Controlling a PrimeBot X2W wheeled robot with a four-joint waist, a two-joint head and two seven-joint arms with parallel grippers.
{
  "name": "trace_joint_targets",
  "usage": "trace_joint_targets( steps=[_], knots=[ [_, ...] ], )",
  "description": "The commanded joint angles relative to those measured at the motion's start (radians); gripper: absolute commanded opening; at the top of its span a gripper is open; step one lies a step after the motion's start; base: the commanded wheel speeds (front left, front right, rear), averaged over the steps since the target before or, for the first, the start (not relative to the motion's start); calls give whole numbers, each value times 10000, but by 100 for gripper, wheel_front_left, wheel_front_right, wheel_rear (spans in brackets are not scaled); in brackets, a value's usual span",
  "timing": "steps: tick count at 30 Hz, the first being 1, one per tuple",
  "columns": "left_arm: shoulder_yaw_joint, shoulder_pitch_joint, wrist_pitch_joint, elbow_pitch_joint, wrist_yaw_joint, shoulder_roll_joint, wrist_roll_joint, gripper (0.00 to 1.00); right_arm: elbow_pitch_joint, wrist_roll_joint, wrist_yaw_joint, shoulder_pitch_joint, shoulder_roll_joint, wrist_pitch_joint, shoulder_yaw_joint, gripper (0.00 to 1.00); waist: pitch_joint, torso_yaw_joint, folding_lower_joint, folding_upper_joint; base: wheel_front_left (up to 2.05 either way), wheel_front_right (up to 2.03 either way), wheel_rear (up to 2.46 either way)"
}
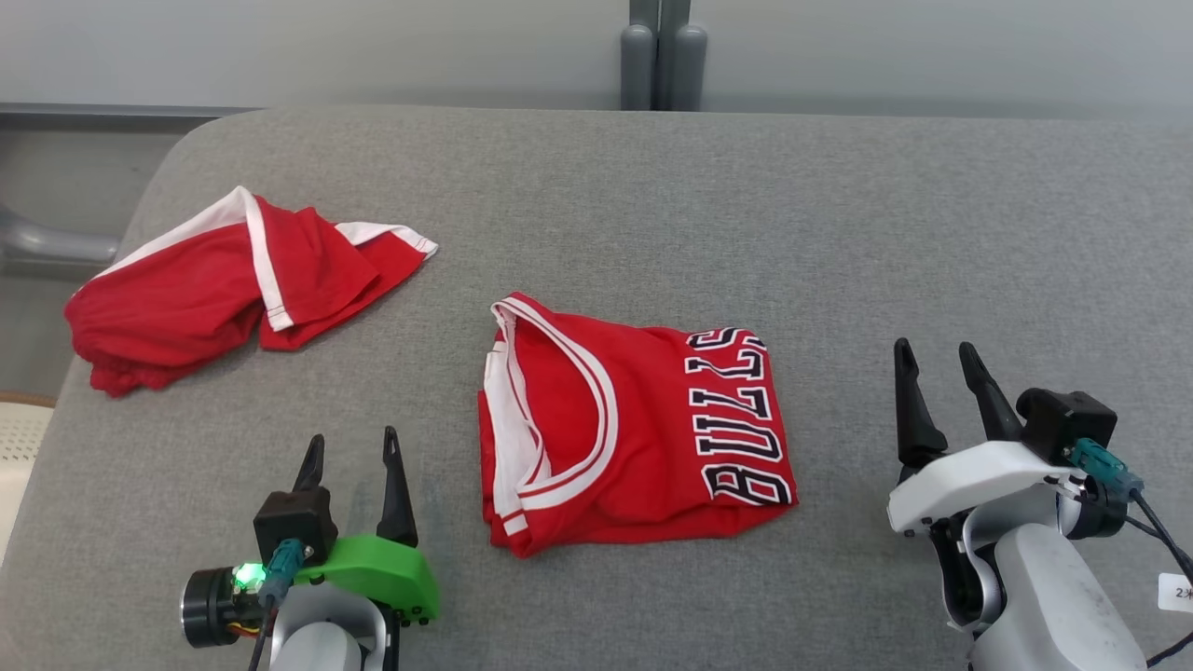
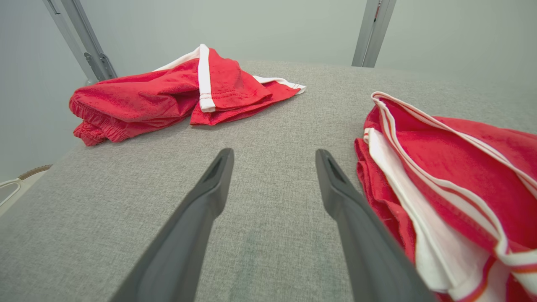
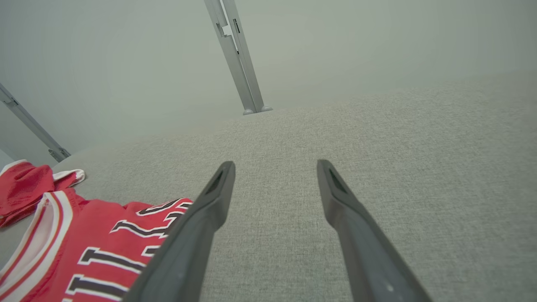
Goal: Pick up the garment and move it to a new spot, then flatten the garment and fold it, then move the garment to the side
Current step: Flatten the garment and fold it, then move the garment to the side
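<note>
Left tool [image 1: 352,436] low beside folded red jersey [image 1: 634,429], spread wide and empty, right tool [image 1: 933,347] likewise, both pointing forward

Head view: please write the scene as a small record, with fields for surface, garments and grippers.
surface: grey fabric table
jersey: red, folded, flat, in the middle
red shorts: crumpled, far left, apart from jersey
left gripper: open, empty, left of jersey
right gripper: open, empty, right of jersey
</note>
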Motion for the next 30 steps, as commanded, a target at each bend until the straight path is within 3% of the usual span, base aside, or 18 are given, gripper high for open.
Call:
trace_joint_targets(
  steps=[1, 17, 30],
  knots=[
    [105, -12, 1, 27, -43, 46, 133, 100, 12, -119, 3, 173, -14, -24, -30, 100, -90, -336, 0, -1, 0, 0, 0],
    [632, 625, 1, 12, -191, 45, 341, 100, 205, -183, 1, 734, -15, -24, 184, 100, -434, -1233, 0, -1, 0, 0, 0],
    [453, 570, 3, -86, -205, 45, 230, 100, 232, -193, 1, 653, -13, -24, 523, 100, -328, -1035, 0, -1, 0, 0, 0]
  ],
)
